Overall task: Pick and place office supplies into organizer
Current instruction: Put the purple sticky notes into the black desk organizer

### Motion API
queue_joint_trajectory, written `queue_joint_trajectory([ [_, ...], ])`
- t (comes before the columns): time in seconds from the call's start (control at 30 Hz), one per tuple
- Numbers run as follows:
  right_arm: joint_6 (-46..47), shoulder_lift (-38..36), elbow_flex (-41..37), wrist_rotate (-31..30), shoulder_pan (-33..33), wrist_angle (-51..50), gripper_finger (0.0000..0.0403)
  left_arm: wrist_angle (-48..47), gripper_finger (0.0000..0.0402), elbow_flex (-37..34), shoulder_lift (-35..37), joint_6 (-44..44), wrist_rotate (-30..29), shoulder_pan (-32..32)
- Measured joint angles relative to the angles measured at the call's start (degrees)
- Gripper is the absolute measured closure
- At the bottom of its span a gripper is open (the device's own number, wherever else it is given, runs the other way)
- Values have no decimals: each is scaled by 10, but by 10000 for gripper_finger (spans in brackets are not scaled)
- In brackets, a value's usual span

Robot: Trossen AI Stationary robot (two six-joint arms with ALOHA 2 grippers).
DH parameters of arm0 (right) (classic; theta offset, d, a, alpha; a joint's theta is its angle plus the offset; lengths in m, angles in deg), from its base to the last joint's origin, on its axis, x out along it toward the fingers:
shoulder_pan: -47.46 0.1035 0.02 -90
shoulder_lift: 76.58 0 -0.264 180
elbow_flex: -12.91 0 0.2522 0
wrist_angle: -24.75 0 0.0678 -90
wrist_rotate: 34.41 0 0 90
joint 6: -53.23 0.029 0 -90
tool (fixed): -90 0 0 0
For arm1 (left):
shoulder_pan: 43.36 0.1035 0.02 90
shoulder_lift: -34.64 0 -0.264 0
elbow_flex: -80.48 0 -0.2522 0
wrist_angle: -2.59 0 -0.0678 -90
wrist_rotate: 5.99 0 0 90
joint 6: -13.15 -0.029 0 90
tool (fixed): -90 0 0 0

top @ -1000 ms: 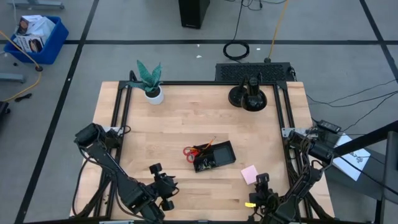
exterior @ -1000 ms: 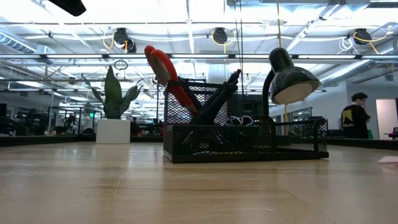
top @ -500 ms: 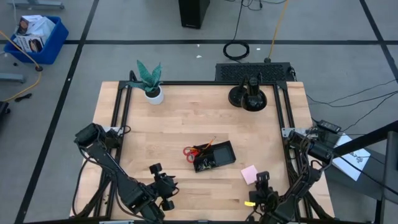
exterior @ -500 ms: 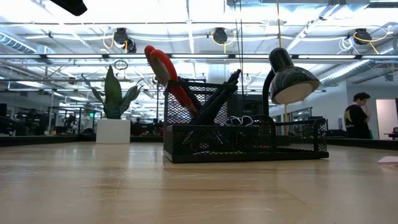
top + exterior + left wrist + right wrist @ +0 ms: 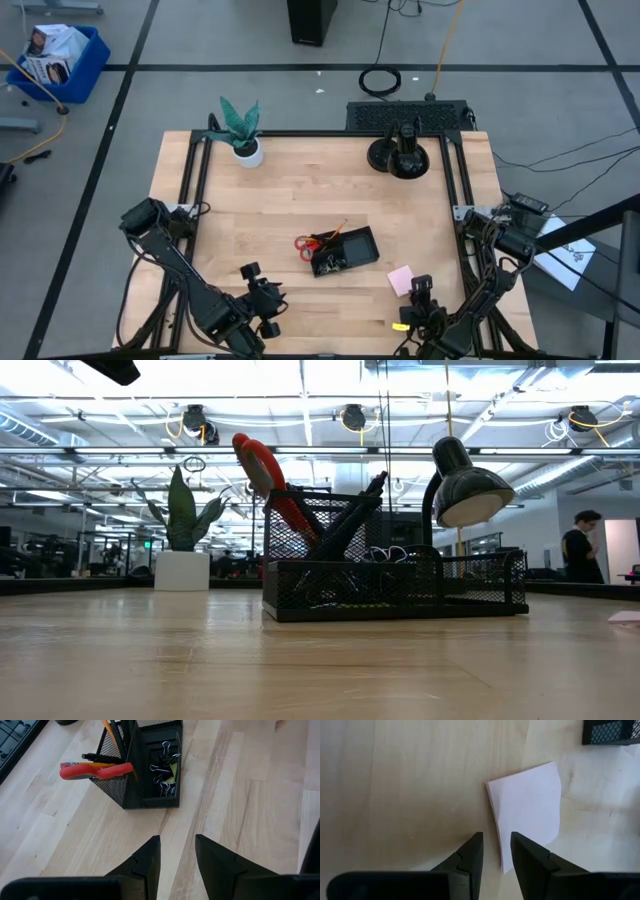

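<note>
The black mesh organizer (image 5: 343, 252) stands mid-table. In it stand red-handled scissors (image 5: 95, 768), orange pencils (image 5: 112, 730) and a black pen (image 5: 350, 520). Black clips (image 5: 162, 770) and a yellow-green piece (image 5: 173, 769) lie in its low compartment. The pale pink sticky-note pad (image 5: 527, 815) lies flat on the table, right of the organizer. My right gripper (image 5: 497, 847) is open, and its fingers stand over the pad's near edge. My left gripper (image 5: 177, 847) is open and holds nothing, above bare wood between the organizer and the table's near edge. My right gripper slants down from the table's near side, one finger (image 5: 525, 855) over the pad's near corner (image 5: 504, 862) and the other over bare wood beside it. Whether either fingertip touches the pad, I cannot tell. The pad lies flat on the table.
A plant in a white pot (image 5: 243, 135) stands at the far left. A black desk lamp on a round base (image 5: 400, 155) stands at the far right. Bare wood surrounds the organizer. In the low view a person (image 5: 583, 550) stands far behind the table.
</note>
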Motion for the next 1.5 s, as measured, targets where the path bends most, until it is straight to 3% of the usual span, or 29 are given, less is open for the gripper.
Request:
queue_joint_trajectory([
  [0.33,10,-3,-41,-7,-1,35,312,1,275,0,0,0,0,0],
  [1.5,26,-1,-43,-11,-7,44,312,1,275,0,0,1,0,11],
])
